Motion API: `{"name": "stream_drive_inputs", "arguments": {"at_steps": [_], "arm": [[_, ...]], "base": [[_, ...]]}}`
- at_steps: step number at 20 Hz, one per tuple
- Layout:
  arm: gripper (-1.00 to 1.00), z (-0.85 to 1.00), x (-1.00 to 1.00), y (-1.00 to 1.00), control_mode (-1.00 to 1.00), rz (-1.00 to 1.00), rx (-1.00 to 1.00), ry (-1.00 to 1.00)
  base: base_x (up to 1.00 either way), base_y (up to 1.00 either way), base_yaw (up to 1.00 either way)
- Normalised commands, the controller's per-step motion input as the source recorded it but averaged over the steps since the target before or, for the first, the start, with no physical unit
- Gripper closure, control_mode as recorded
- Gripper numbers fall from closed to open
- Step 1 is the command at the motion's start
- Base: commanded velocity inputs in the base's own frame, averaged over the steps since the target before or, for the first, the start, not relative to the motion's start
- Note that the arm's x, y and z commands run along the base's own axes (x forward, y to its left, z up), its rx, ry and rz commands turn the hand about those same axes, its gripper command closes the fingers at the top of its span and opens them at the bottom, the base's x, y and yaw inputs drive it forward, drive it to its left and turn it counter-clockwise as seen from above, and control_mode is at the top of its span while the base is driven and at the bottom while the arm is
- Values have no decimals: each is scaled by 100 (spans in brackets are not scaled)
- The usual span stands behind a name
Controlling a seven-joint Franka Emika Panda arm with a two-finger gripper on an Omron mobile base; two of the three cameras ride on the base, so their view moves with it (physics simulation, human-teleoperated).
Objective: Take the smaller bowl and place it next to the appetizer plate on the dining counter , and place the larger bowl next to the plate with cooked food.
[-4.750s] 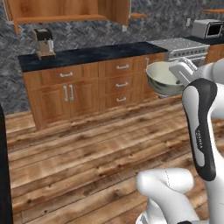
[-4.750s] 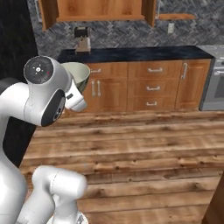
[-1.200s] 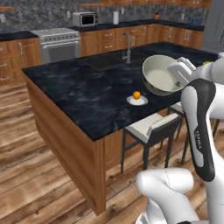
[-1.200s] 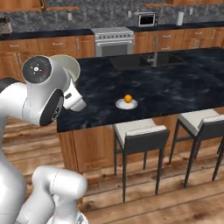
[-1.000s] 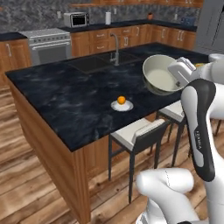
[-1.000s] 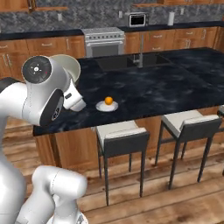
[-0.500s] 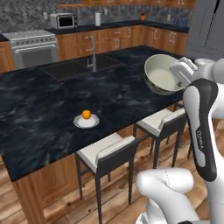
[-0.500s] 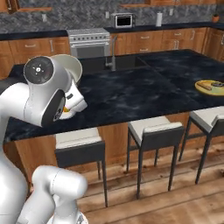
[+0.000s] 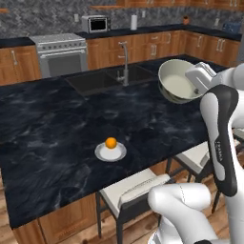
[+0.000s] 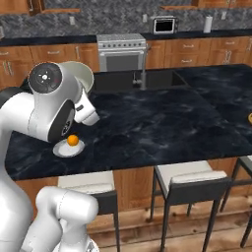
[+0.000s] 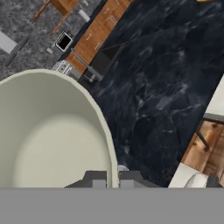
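I've got the bowl (image 9: 177,81) up in the air, tilted on its side, my gripper (image 11: 112,177) pinching its rim, one finger inside the wall and one outside. It hangs over the near edge of the counter (image 9: 57,119), well above the black top. From my hand I see its cream inside (image 11: 48,135) filling the left, dark marble beyond it. Down on the counter sits the white plate (image 9: 110,152) with the orange (image 9: 111,142) on it, near the front edge and well apart from the bowl. From the right side that plate (image 10: 68,147) lies just beside my arm. Stools (image 10: 189,179) stand below the counter edge. Sink (image 9: 107,78) and stove (image 9: 58,55) lie beyond.
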Motion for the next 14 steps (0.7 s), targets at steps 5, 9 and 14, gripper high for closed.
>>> {"name": "stream_drive_inputs", "arguments": {"at_steps": [5, 9, 14], "arm": [[100, 0, 0, 0, 100, 0, 0, 0], [100, 0, 0, 0, 100, 0, 0, 0], [100, 0, 0, 0, 100, 0, 0, 0]], "base": [[93, 0, 38], [92, 0, 44], [89, 0, 45]]}}
